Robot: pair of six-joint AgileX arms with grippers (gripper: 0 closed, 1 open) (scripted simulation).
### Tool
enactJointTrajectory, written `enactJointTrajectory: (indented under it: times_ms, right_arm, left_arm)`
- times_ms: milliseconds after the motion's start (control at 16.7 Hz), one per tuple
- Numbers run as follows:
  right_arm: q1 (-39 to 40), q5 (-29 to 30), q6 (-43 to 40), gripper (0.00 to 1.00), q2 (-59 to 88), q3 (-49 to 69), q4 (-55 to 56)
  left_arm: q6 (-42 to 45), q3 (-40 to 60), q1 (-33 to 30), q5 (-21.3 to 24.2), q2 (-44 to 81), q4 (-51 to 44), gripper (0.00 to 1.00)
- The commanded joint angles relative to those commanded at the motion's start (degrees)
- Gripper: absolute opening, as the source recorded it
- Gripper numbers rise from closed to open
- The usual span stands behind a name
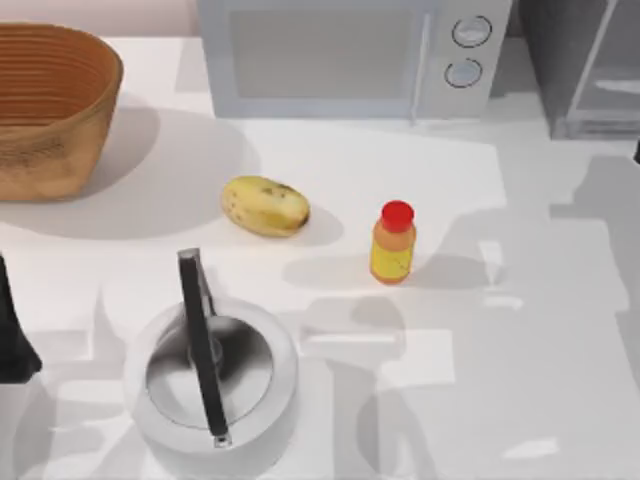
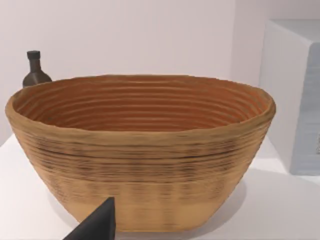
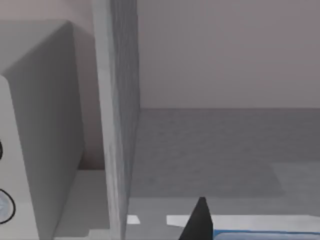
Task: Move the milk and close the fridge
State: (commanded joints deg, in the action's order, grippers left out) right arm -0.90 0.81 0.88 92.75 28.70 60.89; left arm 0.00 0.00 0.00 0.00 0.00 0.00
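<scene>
The fridge (image 1: pixel 580 60) is the grey cabinet at the table's far right corner, its pale door panel (image 1: pixel 615 85) beside it. In the right wrist view I look into its grey inside (image 3: pixel 210 150), past its side wall (image 3: pixel 117 125). My right gripper (image 3: pixel 225 231) is at the fridge opening. One dark fingertip (image 3: pixel 200 220) shows, and right beside it lies the blue top edge of the milk (image 3: pixel 265 233), most of the carton being hidden. My left arm (image 1: pixel 12 330) is parked at the left edge, its fingertip (image 2: pixel 100 222) facing the basket.
A woven basket (image 1: pixel 45 105) stands far left, a microwave (image 1: pixel 350 55) at the back centre. A yellow fruit, a yellow bottle with a red cap (image 1: pixel 394 243) and a white kettle (image 1: pixel 210 385) sit mid-table. A dark bottle (image 2: pixel 35 70) stands behind the basket.
</scene>
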Motion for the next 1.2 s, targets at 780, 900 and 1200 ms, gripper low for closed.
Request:
enactJointTrajectory:
  times_ms: [780, 900, 1200]
  right_arm:
    - [-10.4, -10.7, -2.3, 0.0, 33.2, 45.5, -21.2]
    - [-10.5, -10.9, -2.4, 0.0, 33.7, 46.0, -21.6]
    - [-10.4, -10.9, -2.3, 0.0, 33.6, 45.9, -21.6]
  left_arm:
    - [0.0, 0.0, 0.0, 0.0, 0.0, 0.0, 1.0]
    - [0.0, 0.0, 0.0, 0.0, 0.0, 0.0, 1.0]
    - [0.0, 0.0, 0.0, 0.0, 0.0, 0.0, 1.0]
